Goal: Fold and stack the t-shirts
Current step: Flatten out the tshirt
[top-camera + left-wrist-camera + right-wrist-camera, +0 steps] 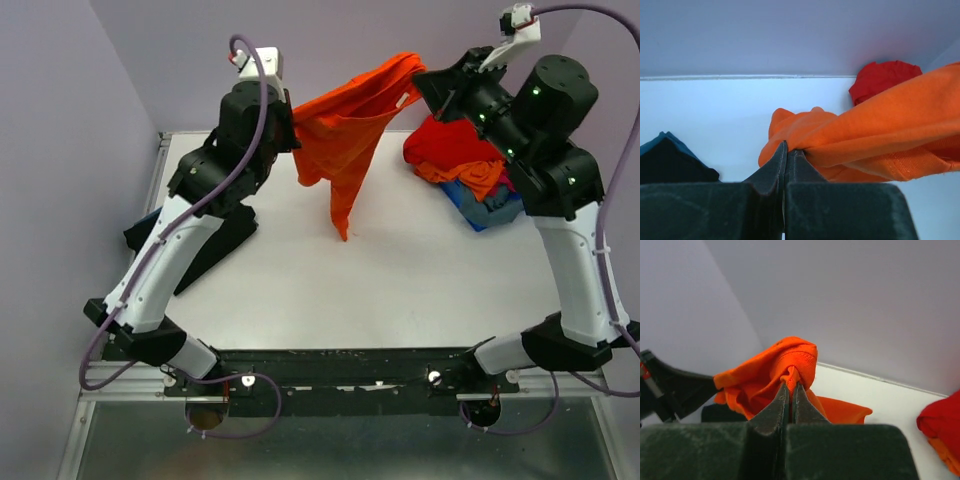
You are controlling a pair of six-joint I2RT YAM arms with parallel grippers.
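An orange t-shirt [350, 130] hangs in the air over the back of the white table [400, 290], stretched between both grippers, its tail drooping to the tabletop. My left gripper [292, 135] is shut on one edge of it, seen in the left wrist view [788, 149] with the orange cloth [880, 135] bunched at the tips. My right gripper [425, 85] is shut on the other edge, seen in the right wrist view [790, 384] pinching the orange cloth [775, 370]. A pile of unfolded shirts [465, 165], red, orange and blue, lies at the back right.
A dark folded shirt [200, 245] lies at the table's left edge, partly under my left arm; it also shows in the left wrist view [667, 160]. Grey walls close in behind and to the left. The red shirt of the pile [882, 77] sits by the back wall.
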